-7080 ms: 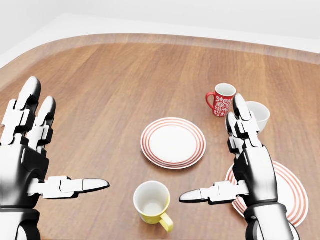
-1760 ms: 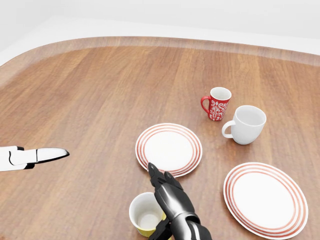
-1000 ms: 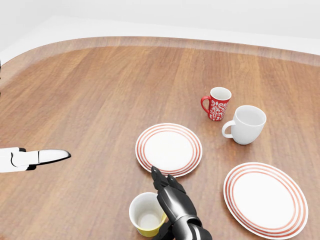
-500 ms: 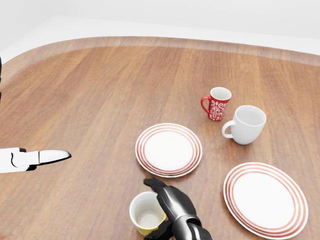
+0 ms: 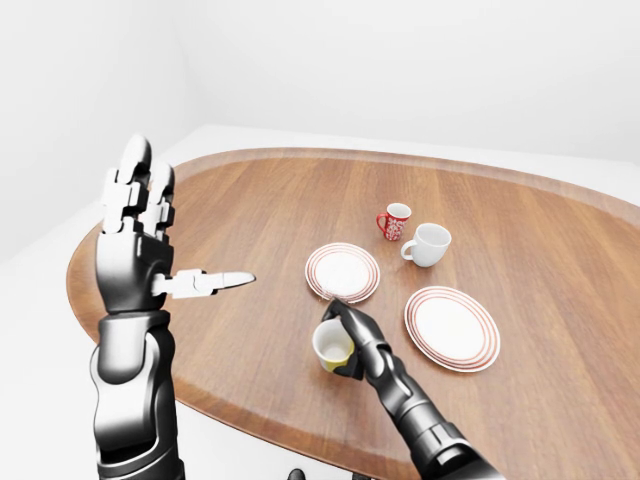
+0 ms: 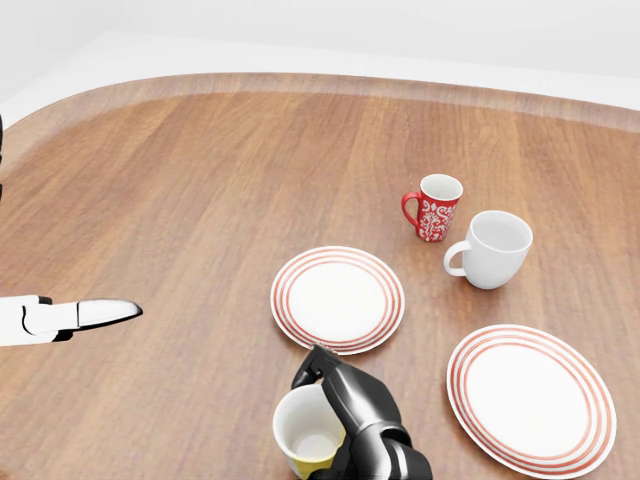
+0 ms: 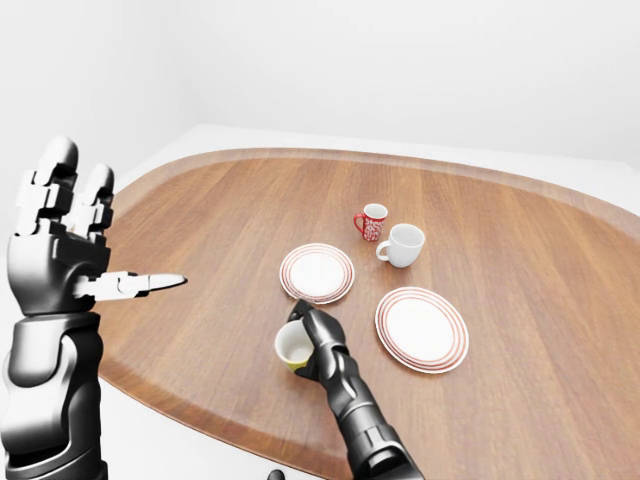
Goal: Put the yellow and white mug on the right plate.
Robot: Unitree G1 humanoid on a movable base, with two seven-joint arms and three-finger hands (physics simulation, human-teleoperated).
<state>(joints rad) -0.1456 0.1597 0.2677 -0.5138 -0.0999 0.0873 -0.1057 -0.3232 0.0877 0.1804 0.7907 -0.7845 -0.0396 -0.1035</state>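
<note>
In the left-eye view, the right robot hand [image 5: 345, 335] reaches in from the lower right and has its dark fingers wrapped round the yellow and white mug [image 5: 331, 346], which sits near the near edge of the table [image 5: 250, 200], just below the left plate [image 5: 342, 271]; the right plate [image 5: 452, 326] lies empty to the mug's right, a little apart from it. The left robot hand [image 5: 140, 235] is raised well to the left with its fingers spread wide and the thumb pointing sideways, gripping nothing. In the head view, the mug shows its white inside and yellow wall at the bottom edge, with the right hand's fingers curled over its rim on the right side; whether it is lifted off the wood or resting on it cannot be told. Farther off stand a red patterned mug [image 6: 434, 207] and a white mug [image 6: 494, 248], neither touched. The right-eye view shows the same grasp from a slightly different angle and adds nothing new. As a judgement, the grasp looks made, while the carry to the right plate and the setting down are yet to be done.
</note>
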